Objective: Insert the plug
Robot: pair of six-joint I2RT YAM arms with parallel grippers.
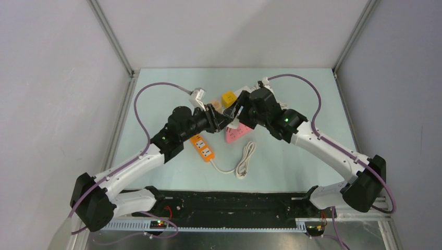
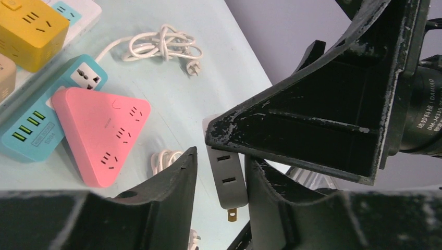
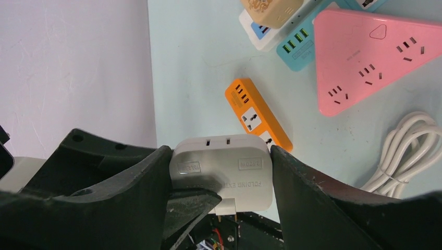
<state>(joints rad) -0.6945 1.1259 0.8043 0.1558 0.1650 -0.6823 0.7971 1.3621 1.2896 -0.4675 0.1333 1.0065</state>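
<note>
The right tool [image 3: 220, 156] clamps the grey plastic folding plug [image 3: 224, 177]. The left tool [image 2: 222, 157] stands half-open around it, not yet gripping. Insertion looks unstarted.

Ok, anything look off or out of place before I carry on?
Nothing looks spilled or broken. The pink triangular strip lies askew, partly over the teal strip. The grey adapter is gripped mid-air by the right claw, with the left claw straddling it, not clamped.
</note>
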